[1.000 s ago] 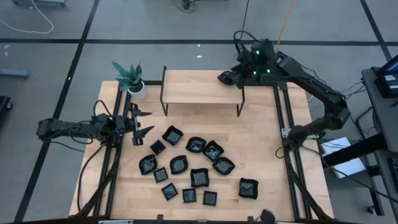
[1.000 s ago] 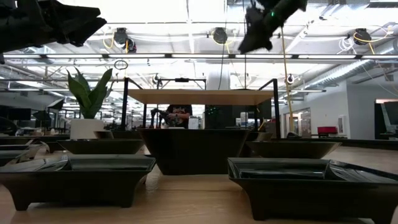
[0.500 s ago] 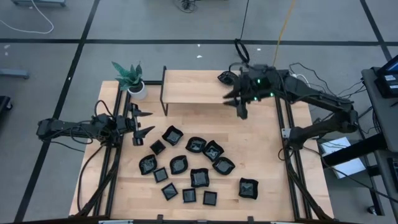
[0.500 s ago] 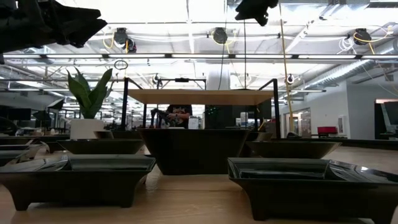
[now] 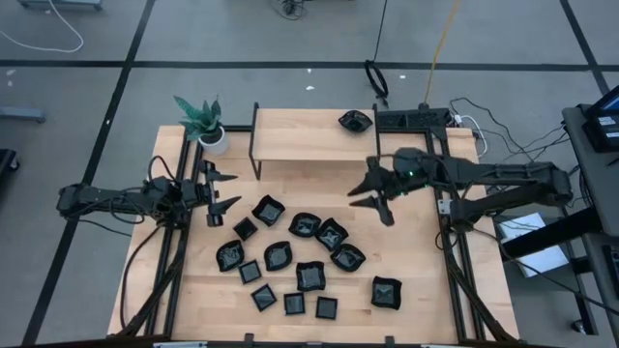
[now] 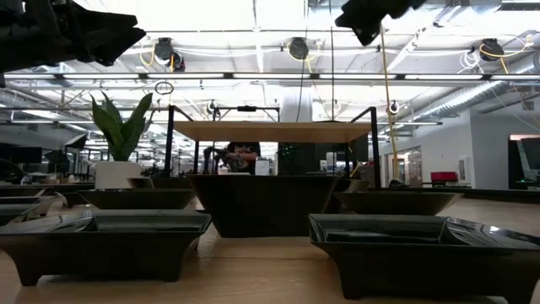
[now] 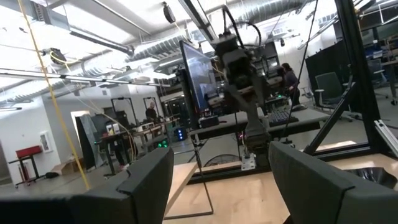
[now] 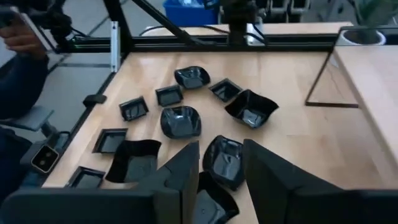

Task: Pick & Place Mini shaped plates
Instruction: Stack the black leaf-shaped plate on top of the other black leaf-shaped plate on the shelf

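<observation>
right gripper (image 5: 372, 196) — fingers apart, empty | mini shaped plates (image 5: 308, 253) clustered just below-ahead of it (one already on the shelf (image 5: 311, 141)) | left gripper (image 5: 221, 191) — open, waits beside cluster's other edge

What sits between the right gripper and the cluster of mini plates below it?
Nothing: in the high view only bare table separates the open right gripper from the nearest mini plate.
</observation>
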